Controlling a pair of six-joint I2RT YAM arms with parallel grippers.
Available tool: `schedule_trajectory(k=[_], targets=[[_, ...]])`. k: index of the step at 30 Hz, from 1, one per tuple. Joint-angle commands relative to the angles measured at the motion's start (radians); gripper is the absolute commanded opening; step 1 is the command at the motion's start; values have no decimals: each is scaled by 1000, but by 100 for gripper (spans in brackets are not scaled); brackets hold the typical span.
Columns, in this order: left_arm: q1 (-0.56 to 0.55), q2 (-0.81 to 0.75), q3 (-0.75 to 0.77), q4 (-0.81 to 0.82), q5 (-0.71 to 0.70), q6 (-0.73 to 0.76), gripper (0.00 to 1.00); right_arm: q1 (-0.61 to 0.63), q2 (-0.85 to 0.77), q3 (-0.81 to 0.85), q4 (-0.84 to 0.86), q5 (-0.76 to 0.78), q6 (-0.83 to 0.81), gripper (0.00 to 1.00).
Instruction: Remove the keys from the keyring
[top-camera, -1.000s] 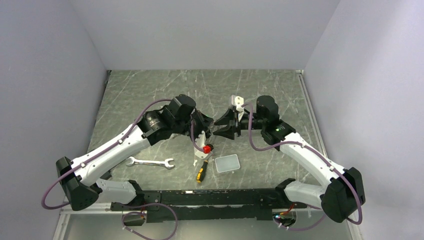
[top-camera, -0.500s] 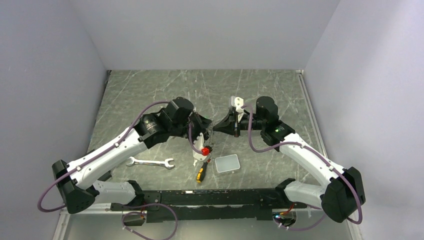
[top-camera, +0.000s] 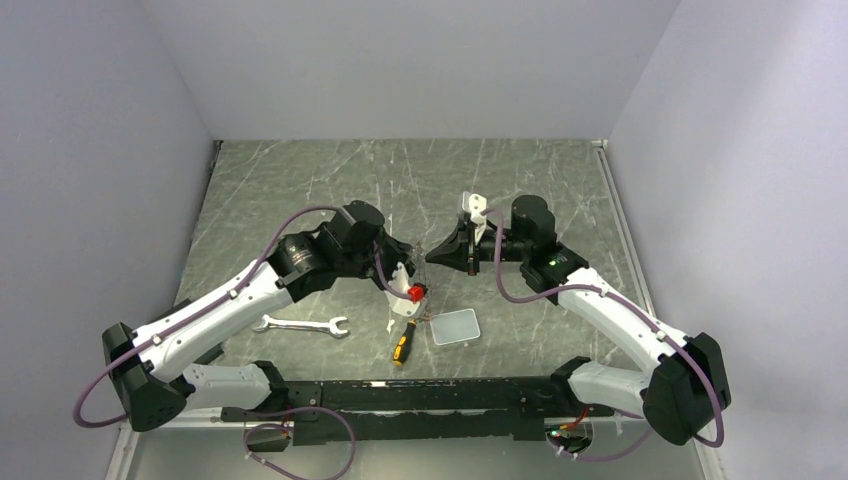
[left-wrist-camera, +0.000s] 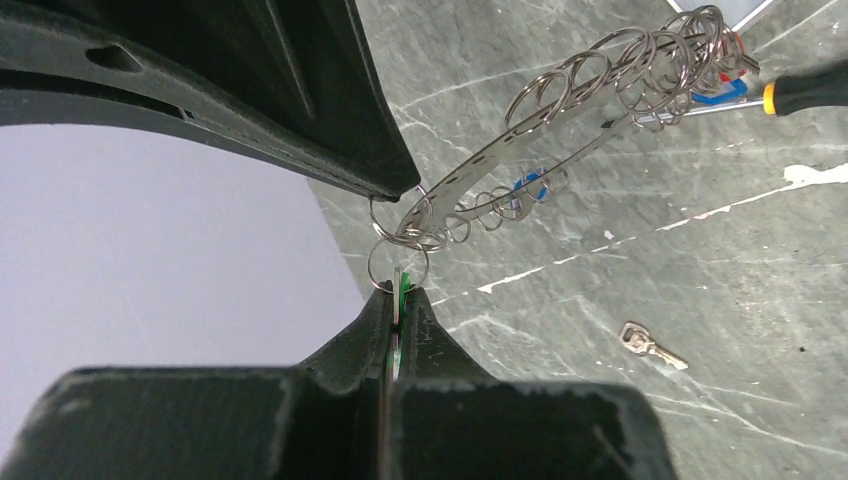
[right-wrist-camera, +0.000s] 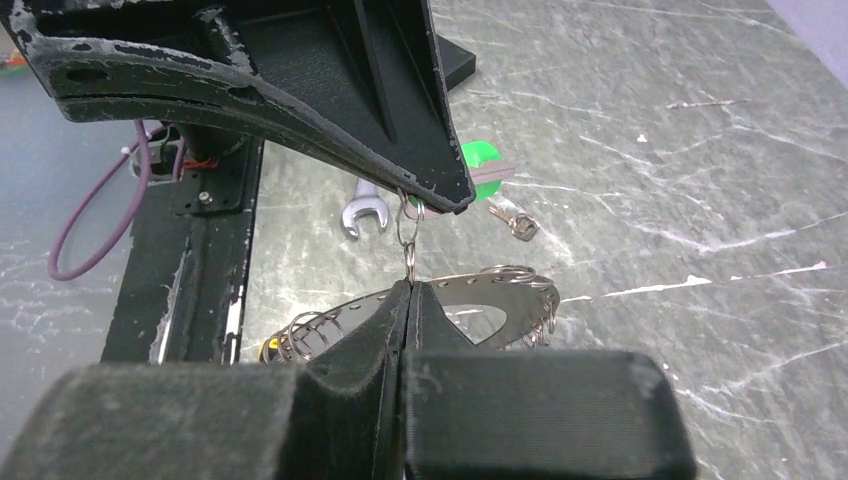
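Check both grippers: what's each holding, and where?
Left gripper pinches the green-tagged key by its tag end. Right gripper pinches the keyring at the end nearest that key.

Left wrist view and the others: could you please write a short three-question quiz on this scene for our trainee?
1. True or false: the wrench hangs clear of the table.
2. Which colour is the tag on the key pinched in the left gripper? A red, B green, C blue.
3. Fill in: a loose key lies by itself on the ___.

Key: 1 false, it lies flat on the table; 2 B; 3 table.
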Motion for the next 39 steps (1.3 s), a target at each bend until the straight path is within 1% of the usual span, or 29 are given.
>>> schedule_trajectory(k=[1, 6, 10, 16, 22, 29, 34, 39], targets=[[13, -26, -2, 0, -9, -146, 0, -8, -14, -6, 83, 7, 59, 0], [15, 30, 51, -49, 37, -306, 0, -8, -5, -15, 129, -6, 121, 0], [12, 58, 44, -45, 60, -385, 0, -10, -3, -22, 153, -4, 152, 0], [12, 99, 56, -27, 36, -481, 0, -13, 0, -26, 167, 5, 161, 0], [14, 113, 62, -19, 62, -548, 0, -14, 0, -27, 169, 7, 161, 0], [49, 134, 123, -87, 200, -643, 0, -14, -4, -27, 155, 9, 147, 0], [149, 194, 217, -182, 373, -720, 0, -16, -5, -27, 151, 10, 140, 0], [204, 243, 275, -244, 481, -774, 0, -16, -6, -24, 149, 37, 154, 0]])
